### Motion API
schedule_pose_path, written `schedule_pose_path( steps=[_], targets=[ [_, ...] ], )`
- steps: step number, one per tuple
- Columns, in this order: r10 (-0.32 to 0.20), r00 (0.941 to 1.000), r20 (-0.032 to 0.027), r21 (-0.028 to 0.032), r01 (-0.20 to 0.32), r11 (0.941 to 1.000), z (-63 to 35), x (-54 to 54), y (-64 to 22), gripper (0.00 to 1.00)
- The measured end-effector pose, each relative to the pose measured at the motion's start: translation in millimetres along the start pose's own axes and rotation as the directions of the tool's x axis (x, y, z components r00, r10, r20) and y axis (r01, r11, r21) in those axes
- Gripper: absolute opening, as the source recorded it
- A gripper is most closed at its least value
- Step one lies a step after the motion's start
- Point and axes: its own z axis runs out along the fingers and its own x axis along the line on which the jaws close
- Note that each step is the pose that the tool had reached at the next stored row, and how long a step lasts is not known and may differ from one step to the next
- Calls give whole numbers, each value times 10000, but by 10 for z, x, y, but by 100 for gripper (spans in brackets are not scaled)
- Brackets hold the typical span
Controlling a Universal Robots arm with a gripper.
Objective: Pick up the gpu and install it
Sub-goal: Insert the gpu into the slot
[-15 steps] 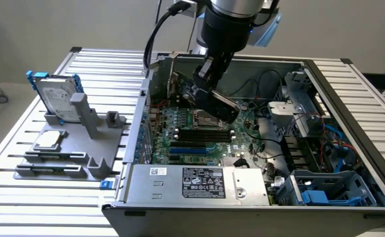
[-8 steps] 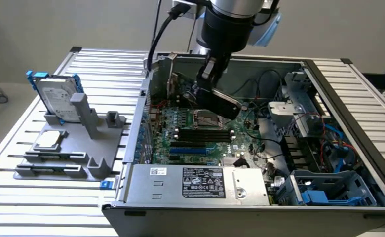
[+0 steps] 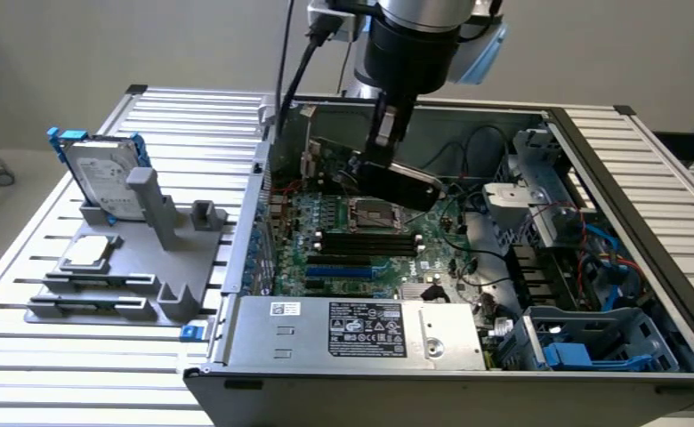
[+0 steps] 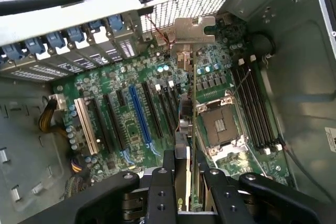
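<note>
**GPU in grip over motherboard**

The gripper (image 4: 186, 190) is clamped about a third open on the gpu (image 3: 400, 185), which hangs over the motherboard (image 3: 323, 222) at the centre of the exterior view. Judged light, stiff and fragile, with a slippery glossy cover. Best gripped on its flat faces, clear of the bracket (image 4: 194, 30).

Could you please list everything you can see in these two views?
gpu: one, black and green, held above the motherboard
case: one, grey, open, on the table
motherboard: one, green, inside the case
memory slots: about four, black, on the motherboard
power supply: one, silver, in the case, nearest the exterior camera
hard drive: one, silver with blue frame, upright in the fixture
fixture: one, grey, on the table, exterior view's left
table: one, silver, slatted
tool: one, black, shut on the gpu
arm: one, black and silver, above the case
</note>
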Motion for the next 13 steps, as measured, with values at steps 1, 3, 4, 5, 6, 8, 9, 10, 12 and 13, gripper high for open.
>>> schedule_pose_path(
  steps=[1, 3, 4, 5, 6, 8, 9, 10, 12, 13],
  targets=[
    [-183, 9998, -6, 20, 183, 9998, 1, 0, 0, 26],
    [-546, 9985, -23, 52, 546, 9985, 2, 0, 0, 26],
    [-726, 9974, -32, 67, 726, 9973, 4, 0, 0, 26],
    [-908, 9959, -43, 78, 908, 9958, 7, 0, -1, 26],
    [-1088, 9940, -56, 86, 1088, 9940, 10, 1, -1, 26],
    [-1438, 9896, -81, 71, 1439, 9896, 22, 2, -2, 26],
    [-1566, 9876, -90, 60, 1567, 9876, 29, 3, -2, 26],
    [-1677, 9858, -99, 49, 1678, 9858, 37, 6, -4, 26],
    [-1867, 9824, -113, 31, 1867, 9824, 57, 11, -6, 26],
    [-1952, 9807, -116, 22, 1953, 9807, 73, 15, -6, 26]
  ],
)
